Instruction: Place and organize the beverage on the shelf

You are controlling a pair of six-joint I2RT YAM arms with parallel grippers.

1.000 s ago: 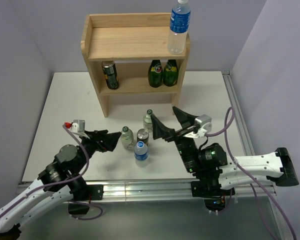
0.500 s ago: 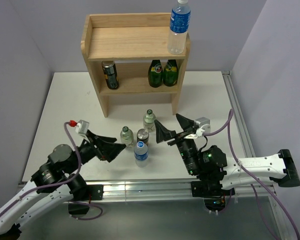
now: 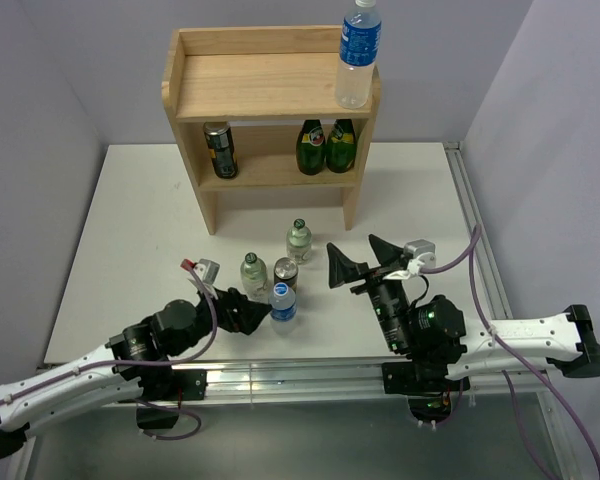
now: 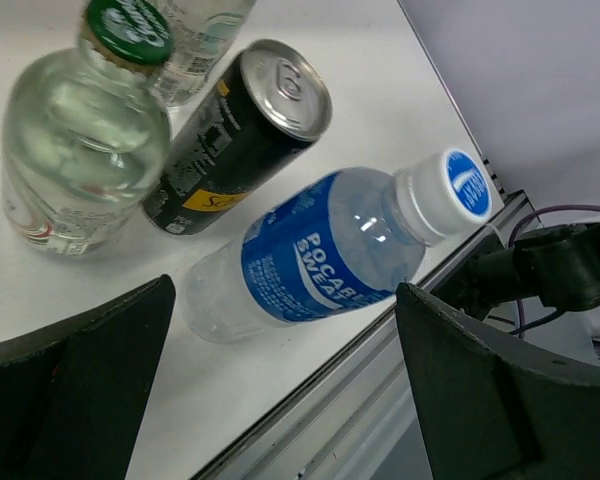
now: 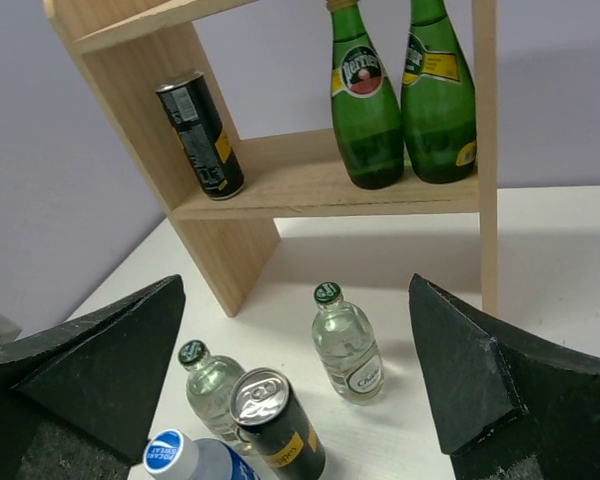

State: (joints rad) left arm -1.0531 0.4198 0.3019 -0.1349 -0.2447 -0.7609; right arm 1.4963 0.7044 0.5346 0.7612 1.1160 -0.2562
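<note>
The wooden shelf (image 3: 209,205) stands at the back. A blue-labelled water bottle (image 3: 358,50) stands on its top right corner. A dark can (image 3: 219,150) and two green bottles (image 3: 326,146) stand on its lower tier. On the table stand two clear green-capped bottles (image 3: 298,240) (image 3: 253,274), a dark can (image 3: 285,272) and a water bottle (image 3: 282,305). My left gripper (image 3: 247,312) is open, just left of that water bottle (image 4: 320,250), which lies between the fingertips in the left wrist view. My right gripper (image 3: 365,263) is open and empty, right of the group.
The table's metal front rail (image 3: 300,375) runs just below the water bottle. The right wrist view shows the shelf (image 5: 320,190), its can (image 5: 202,135), the green bottles (image 5: 365,100) and the table group (image 5: 348,345).
My left arm has dropped low and its open gripper has moved right, up to the water bottle on the table. My right gripper has drawn back to the right, away from the bottles.
</note>
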